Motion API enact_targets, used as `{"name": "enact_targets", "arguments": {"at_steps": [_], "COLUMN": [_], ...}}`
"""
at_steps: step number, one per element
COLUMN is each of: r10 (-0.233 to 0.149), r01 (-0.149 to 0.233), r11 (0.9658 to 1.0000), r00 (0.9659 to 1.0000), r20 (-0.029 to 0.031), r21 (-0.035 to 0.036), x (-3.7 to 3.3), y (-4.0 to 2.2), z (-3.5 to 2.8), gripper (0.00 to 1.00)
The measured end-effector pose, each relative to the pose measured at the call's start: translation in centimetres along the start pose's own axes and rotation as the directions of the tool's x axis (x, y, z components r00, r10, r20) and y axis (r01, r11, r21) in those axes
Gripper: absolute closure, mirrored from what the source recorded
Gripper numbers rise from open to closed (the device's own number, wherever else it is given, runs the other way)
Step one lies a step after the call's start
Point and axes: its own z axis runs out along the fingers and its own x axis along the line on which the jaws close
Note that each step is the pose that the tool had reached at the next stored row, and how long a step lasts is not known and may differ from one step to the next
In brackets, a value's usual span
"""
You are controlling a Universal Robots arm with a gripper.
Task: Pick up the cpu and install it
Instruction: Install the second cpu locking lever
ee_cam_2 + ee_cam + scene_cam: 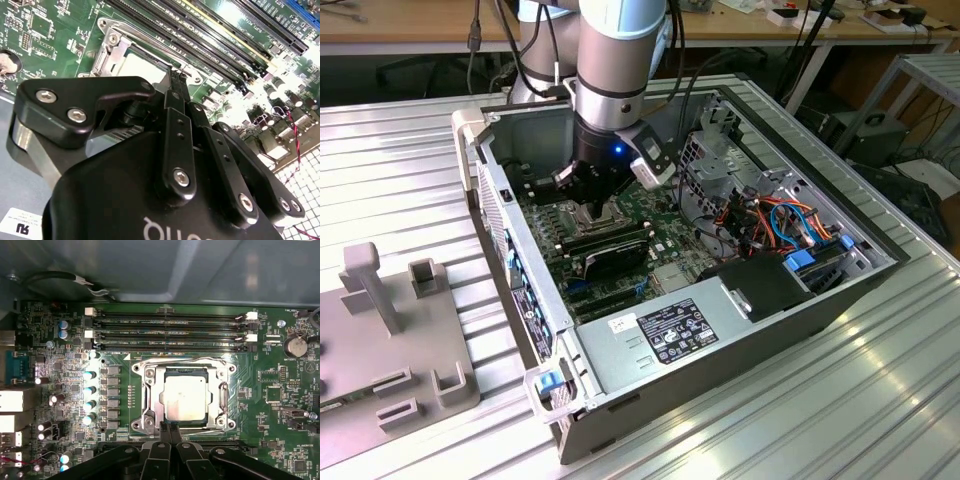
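Gripper (pixel 169 429), black, two-fingered, on a grey-and-blue jointed arm: fingers pressed together with nothing between them, tips hanging just beside the near edge of the socket in the first wrist view; in the exterior view it (pixel 592 205) is lowered into the open computer case (pixel 840 300), a dark metal tower lying on its side.

Cpu (pixel 185 397), small flat square chip with a matte silver-grey metal top: lies level inside the socket frame (pixel 150 405), a bright metal rectangular bracket on the green motherboard (pixel 280 410). No part of the gripper touches it.

Progress, as judged: pick-up and placement look complete, since the chip sits squarely in its seat and the fingers are off it. The bracket surrounds the chip, and a thin wire lever runs along one side, but whether the retention is latched cannot be told.

Adjacent: long black memory slots (pixel 170 332) in a parallel row, just beyond the socket; round silver coin battery (pixel 295 346) near the board's corner.

Writing: white silkscreen legends on the board beside the slots and connectors; a white printed label on the grey power-supply box (pixel 675 335); part of a white mark on the gripper body in the second wrist view. None is transcribed in this entry.
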Motion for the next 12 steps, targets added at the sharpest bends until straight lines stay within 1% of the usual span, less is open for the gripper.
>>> {"name": "enact_targets", "arguments": {"at_steps": [3, 4, 6, 8, 9, 12], "r10": [0.0, 0.0, 0.0, 0.0, 0.0, 0.0], "r01": [0.0, 0.0, 0.0, 0.0, 0.0, 0.0], "r11": [1.0, 1.0, 1.0, 1.0, 1.0, 1.0], "r00": [1.0, 1.0, 1.0, 1.0, 1.0, 1.0], "r20": [0.0001, 0.0001, 0.0001, 0.0, 0.0, 0.0], "r21": [0.0, -0.0001, -0.0001, 0.0001, 0.0, 0.0], "x": [-0.49, -0.78, -1.06, -1.1, -1.13, -1.32], "y": [0.01, 0.02, 0.17, 0.53, 0.92, 1.28], "z": [0.03, 0.04, 0.06, 0.07, 0.08, 0.0], "gripper": [0.89, 0.89, 0.89, 0.89, 0.89, 0.89]}}
